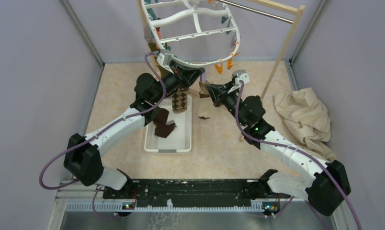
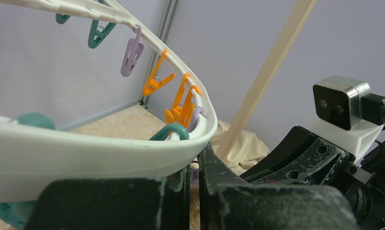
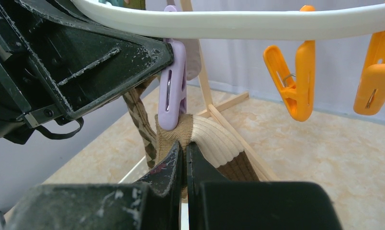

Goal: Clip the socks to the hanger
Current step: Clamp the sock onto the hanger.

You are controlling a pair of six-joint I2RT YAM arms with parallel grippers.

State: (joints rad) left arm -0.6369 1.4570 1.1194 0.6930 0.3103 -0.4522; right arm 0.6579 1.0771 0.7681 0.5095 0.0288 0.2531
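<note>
Cream-and-brown sock (image 3: 214, 139) is pinched at its ribbed cuff by the right gripper (image 3: 185, 148), with the jaws clamped tight on the fabric. The cuff sits right under the purple peg (image 3: 172, 96) and touches its lower tip (can't tell if the peg actually bites the fabric). The peg hangs off the rim of the hanger (image 3: 229, 21). The left gripper (image 2: 194, 172) is at the same spot, jaws down to a thin slit. One finger butts against the peg's top end; whether it squeezes the peg is not readable. The argyle sock (image 1: 180, 100) hangs just beside, behind the peg in the right wrist view. Two orange pegs (image 3: 291, 81) hang free further along the rim. From above, both arms meet under the hanger's near edge, over the far end of the white bin (image 1: 167, 149), which holds dark brown socks (image 1: 164, 125). The beige cloth (image 1: 303, 117) lies well off to the right, near the post of the wooden rack (image 1: 281, 52).
</note>
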